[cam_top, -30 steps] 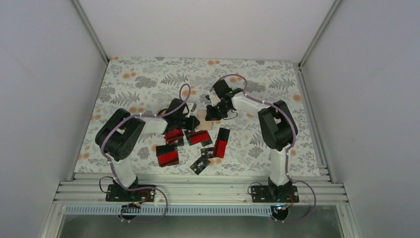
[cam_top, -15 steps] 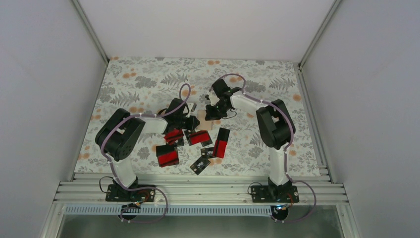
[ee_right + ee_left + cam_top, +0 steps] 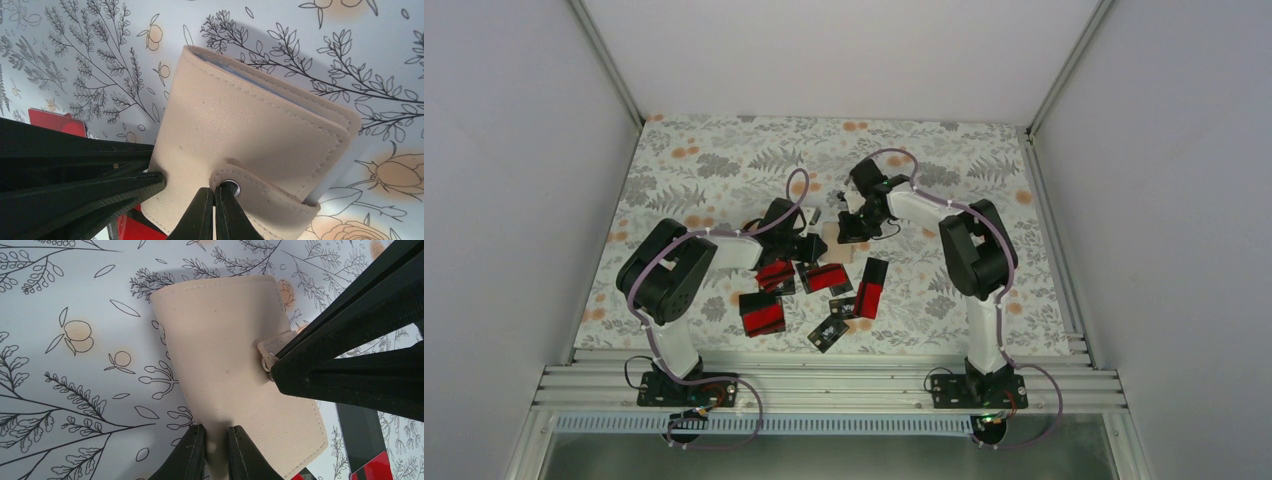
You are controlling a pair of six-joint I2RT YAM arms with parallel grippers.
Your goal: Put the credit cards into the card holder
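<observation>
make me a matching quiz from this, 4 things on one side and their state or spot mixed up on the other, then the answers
Things:
1. card holder
2. left end effector
3. right end effector
4. credit cards

States:
A. tips together at the snap tab
B. lying loose, red and black
C. tan, folded shut
D. pinching a plain edge of the card holder

Pairs: 1-C, 2-D, 3-A, 4-B

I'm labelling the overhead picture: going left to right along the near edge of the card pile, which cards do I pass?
Leftmost red-and-black rectangular card → mostly black card with pale marks → red-and-black card lying lengthwise near-to-far.
</observation>
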